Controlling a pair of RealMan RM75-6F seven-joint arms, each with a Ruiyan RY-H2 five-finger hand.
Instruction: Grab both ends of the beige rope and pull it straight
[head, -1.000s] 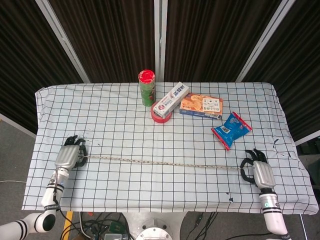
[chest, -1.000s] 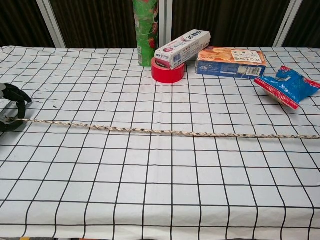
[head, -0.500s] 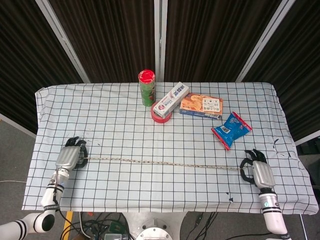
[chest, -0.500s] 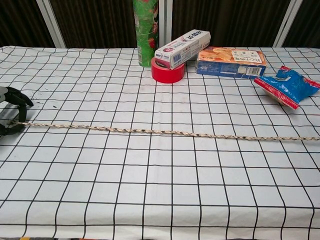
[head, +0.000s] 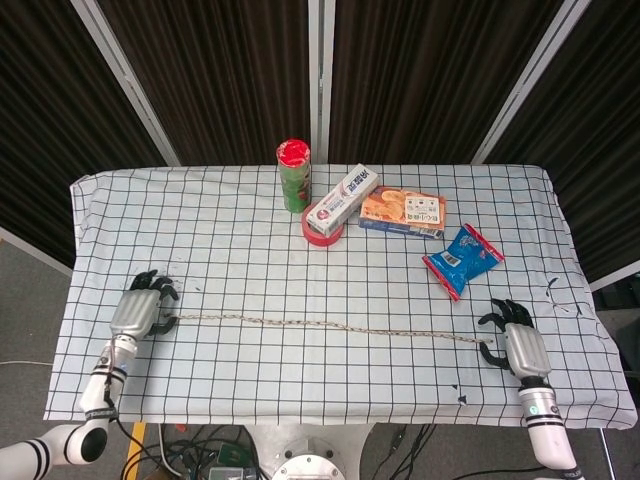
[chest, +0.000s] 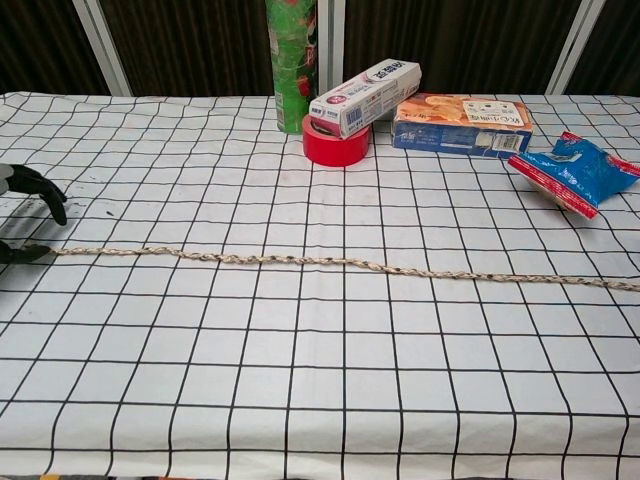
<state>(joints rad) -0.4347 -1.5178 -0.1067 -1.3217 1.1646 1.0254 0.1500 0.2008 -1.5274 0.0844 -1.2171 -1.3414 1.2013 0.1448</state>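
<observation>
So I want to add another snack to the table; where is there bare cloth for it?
Bare cloth lies between the beige rope and the near table edge, and left of the chip can. Crowded: the can, red tape roll, toothpaste box, cracker box and blue snack bag.

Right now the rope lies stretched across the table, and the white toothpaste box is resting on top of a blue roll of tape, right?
Almost. The rope does lie stretched across the table, and the toothpaste box does rest on a roll of tape, but the roll is red, not blue. The chest view shows it most clearly. The blue thing is the snack bag farther right.
</observation>
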